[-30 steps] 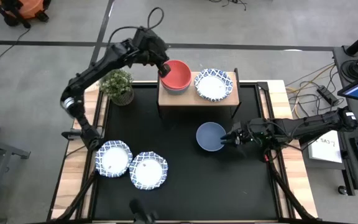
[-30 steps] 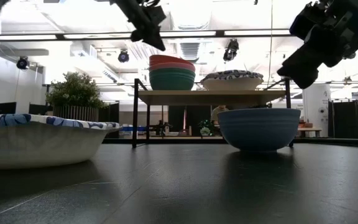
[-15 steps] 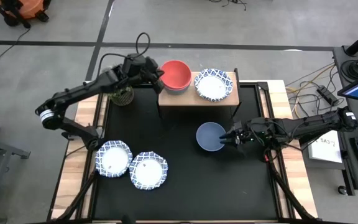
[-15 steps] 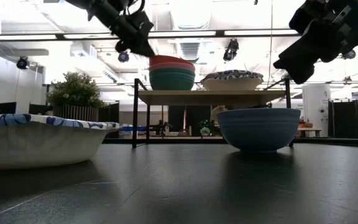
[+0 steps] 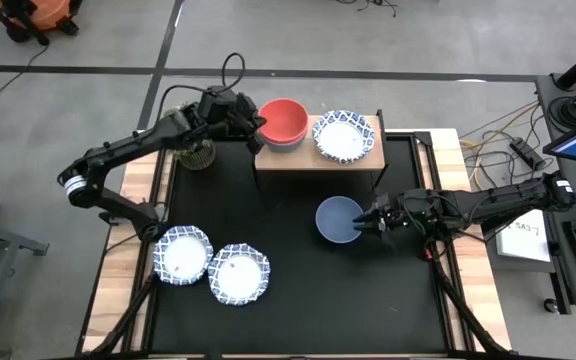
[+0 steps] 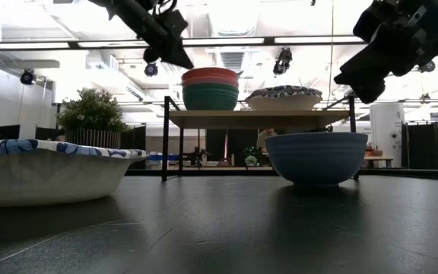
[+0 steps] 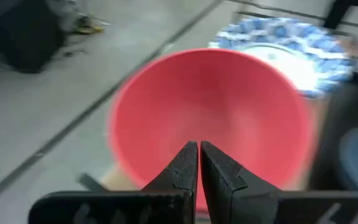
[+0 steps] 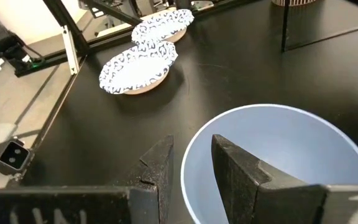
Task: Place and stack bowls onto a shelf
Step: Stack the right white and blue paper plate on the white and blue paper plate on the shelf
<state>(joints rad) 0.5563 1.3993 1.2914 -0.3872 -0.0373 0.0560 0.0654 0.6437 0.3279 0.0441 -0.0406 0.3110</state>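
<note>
On the shelf (image 5: 313, 158) (image 6: 257, 118) a red bowl (image 5: 283, 120) (image 7: 216, 112) tops a stack on a green bowl (image 6: 210, 97); a white blue-rimmed bowl (image 5: 344, 136) sits beside it. My left gripper (image 5: 253, 125) (image 7: 199, 144) is shut, just left of the red bowl's rim; whether it touches, I cannot tell. The blue bowl (image 5: 340, 220) (image 8: 272, 162) rests on the table. My right gripper (image 5: 368, 222) (image 8: 188, 155) is open, with a finger on each side of that bowl's right rim, above it in the low view.
Two more white blue-rimmed bowls (image 5: 182, 253) (image 5: 238, 273) lie near the table's near-left corner. A potted plant (image 5: 196, 150) stands left of the shelf, under my left arm. Bare black mat (image 5: 298, 300) stretches between the blue bowl and the near edge.
My left arm has come down and drawn back toward the table's left. Its shut gripper has moved from over the red bowl's left rim to just beside it. The stack has stayed on the shelf.
</note>
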